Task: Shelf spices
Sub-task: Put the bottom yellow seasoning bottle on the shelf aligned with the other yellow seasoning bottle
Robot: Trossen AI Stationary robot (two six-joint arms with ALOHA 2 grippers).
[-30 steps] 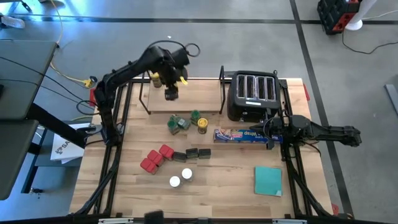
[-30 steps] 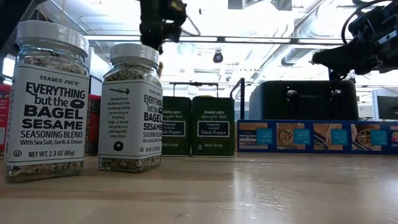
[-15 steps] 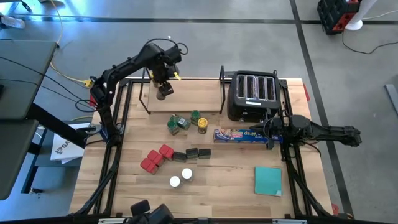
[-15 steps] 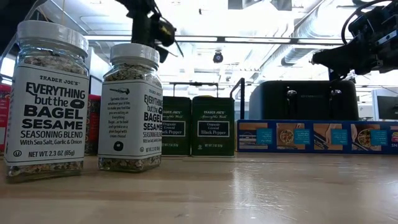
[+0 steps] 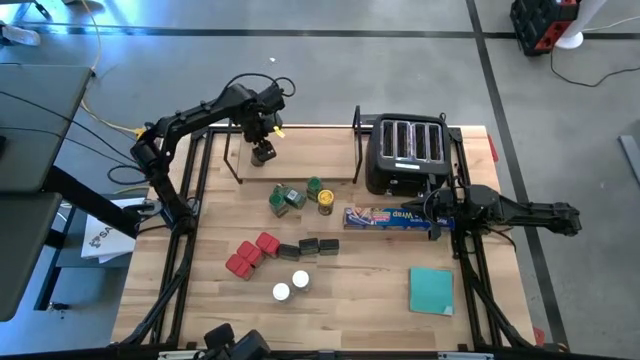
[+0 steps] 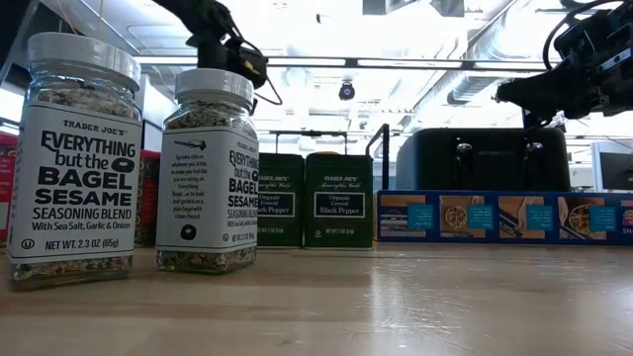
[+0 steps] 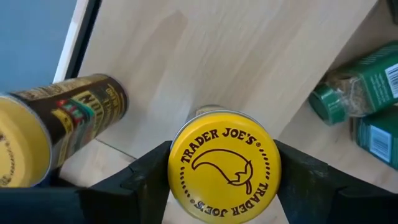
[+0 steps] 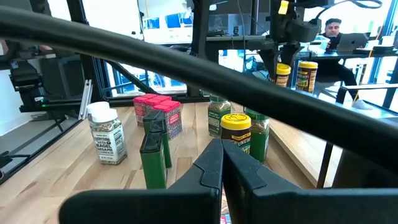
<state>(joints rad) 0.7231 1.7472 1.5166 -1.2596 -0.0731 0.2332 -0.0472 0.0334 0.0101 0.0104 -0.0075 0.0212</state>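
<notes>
Gripping a yellow-lidded spice jar (image 7: 224,163) over the shelf (image 5: 295,155) floor in the upper-left of the high view, left gripper (image 5: 263,150) clamped on it, right gripper (image 5: 432,211) pinched together, idle beside the toaster (image 5: 408,152) at right

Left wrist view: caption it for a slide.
Left pincer grips a yellow-lidded jar above the shelf floor.

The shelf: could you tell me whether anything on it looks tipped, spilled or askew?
Nothing stands out. On the shelf, the left gripper holds a yellow-lidded jar upright, and a second yellow-lidded jar stands upright beside it. No spill shows on its wooden floor. The right gripper waits at the right of the table.
</notes>
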